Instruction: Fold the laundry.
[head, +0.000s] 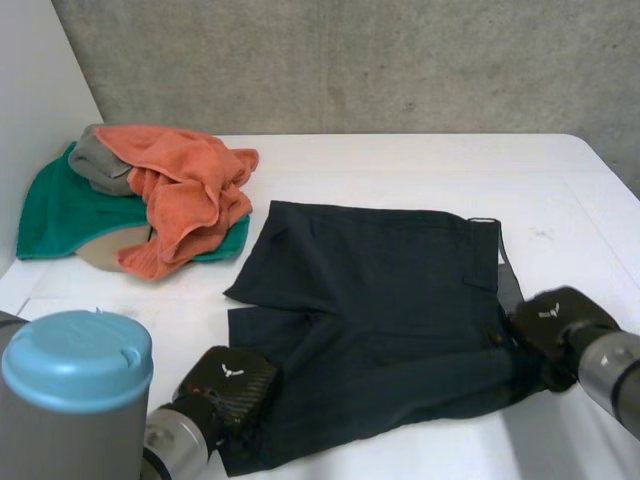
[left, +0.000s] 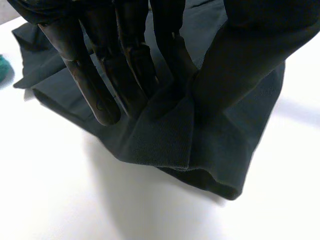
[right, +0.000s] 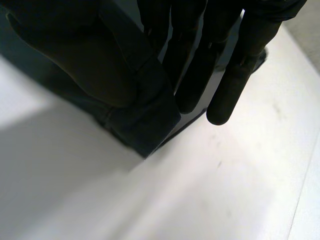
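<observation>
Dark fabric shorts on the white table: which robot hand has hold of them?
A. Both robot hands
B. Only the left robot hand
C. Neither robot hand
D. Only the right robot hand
A: the left robot hand pinches a fold at the near-left corner of the dark fabric shorts between fingers and thumb, and the right robot hand pinches their near-right corner the same way.
</observation>
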